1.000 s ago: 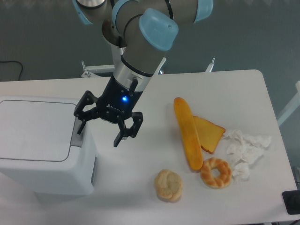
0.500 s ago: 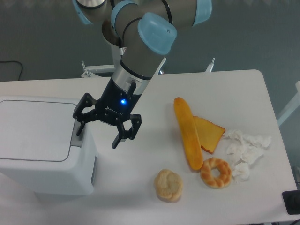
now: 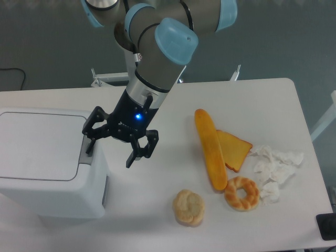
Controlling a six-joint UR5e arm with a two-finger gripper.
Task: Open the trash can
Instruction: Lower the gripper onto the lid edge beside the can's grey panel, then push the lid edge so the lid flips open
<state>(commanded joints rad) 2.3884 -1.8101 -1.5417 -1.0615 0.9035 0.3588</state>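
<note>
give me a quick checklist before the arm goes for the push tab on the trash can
1. Lid of the trash can shut and flat: ok.
2. Grey push tab in view and unblocked: ok, one finger hangs over its top end.
3. Hand open: ok, fingers spread.
4. Finger touching the tab: cannot tell from this single view.
5. Bread kept out of the path: ok, baguette, toast, bagel and bun lie to the right of the hand.
6. Crumpled tissue away from the can: ok.

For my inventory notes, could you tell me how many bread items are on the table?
4: a long loaf, a toast slice beside it, a ring-shaped roll below them, and a round bun nearer the front edge.
</note>
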